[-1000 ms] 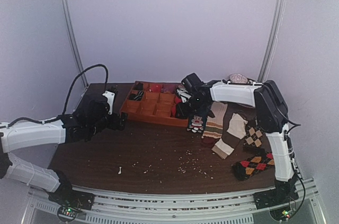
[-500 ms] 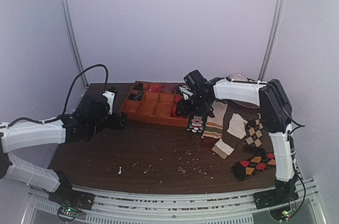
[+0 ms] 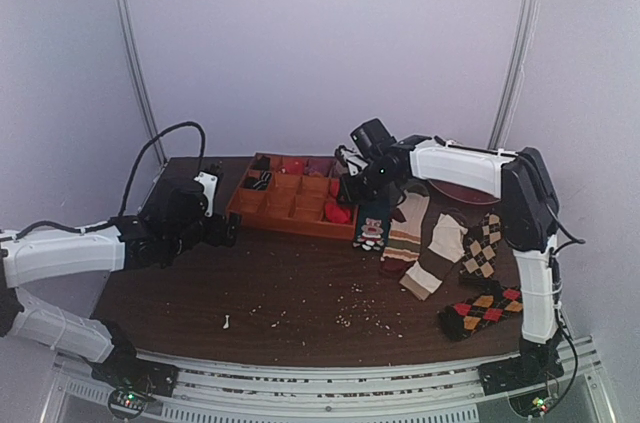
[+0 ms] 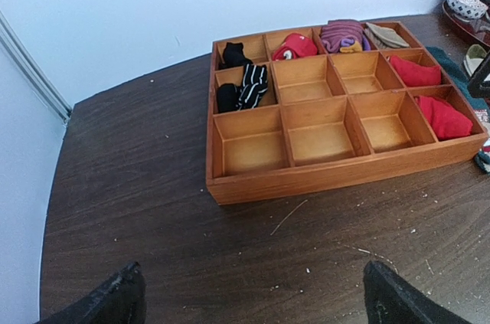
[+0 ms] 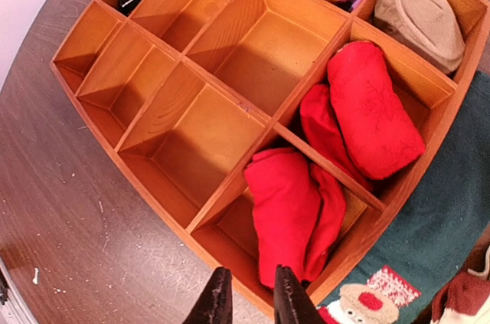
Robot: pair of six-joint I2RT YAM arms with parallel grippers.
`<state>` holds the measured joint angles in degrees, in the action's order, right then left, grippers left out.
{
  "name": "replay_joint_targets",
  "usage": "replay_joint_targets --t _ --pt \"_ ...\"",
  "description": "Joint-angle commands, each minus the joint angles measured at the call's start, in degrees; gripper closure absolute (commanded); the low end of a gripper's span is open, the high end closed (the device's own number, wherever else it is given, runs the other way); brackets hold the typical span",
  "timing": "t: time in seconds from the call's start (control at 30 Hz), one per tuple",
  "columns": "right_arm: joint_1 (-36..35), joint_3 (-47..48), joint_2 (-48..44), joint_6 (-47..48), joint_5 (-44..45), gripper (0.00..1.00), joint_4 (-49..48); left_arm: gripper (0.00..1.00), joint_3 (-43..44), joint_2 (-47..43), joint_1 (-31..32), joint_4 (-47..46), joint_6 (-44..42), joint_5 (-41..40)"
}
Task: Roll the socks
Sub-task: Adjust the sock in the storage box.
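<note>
Now the red socks [image 5: 291, 209] lie bundled in the near right corner compartment of the wooden divider tray [image 5: 164, 186], right fingers [image 5: 246, 305] nearly together and empty just above them, left fingers [image 4: 249, 301] wide apart over the surface [image 4: 130, 209].

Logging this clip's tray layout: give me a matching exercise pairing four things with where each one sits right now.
Things:
1. red socks
2. purple socks
3. black and white striped socks
4. reindeer sock

Places:
A. far row of the wooden tray
B. on the table, outside the tray's right end
C. near-right corner compartment, below the right pincer
D. left column, middle row

Pairs: 1-C, 2-A, 3-D, 4-B
</note>
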<state>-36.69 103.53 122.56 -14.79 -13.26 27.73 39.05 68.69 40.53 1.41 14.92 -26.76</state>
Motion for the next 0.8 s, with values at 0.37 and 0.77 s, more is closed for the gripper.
replay_joint_targets --t 0.37,0.77 --pt "-0.40 -1.84 8.09 1.80 1.75 0.84 -2.21 0.02 1.73 1.22 -0.32 -1.38 0.43 0.08" --pt "-0.19 -16.38 -17.80 3.69 8.13 0.58 -18.60 0.02 1.47 -0.69 -0.60 -2.42 1.35 -0.62"
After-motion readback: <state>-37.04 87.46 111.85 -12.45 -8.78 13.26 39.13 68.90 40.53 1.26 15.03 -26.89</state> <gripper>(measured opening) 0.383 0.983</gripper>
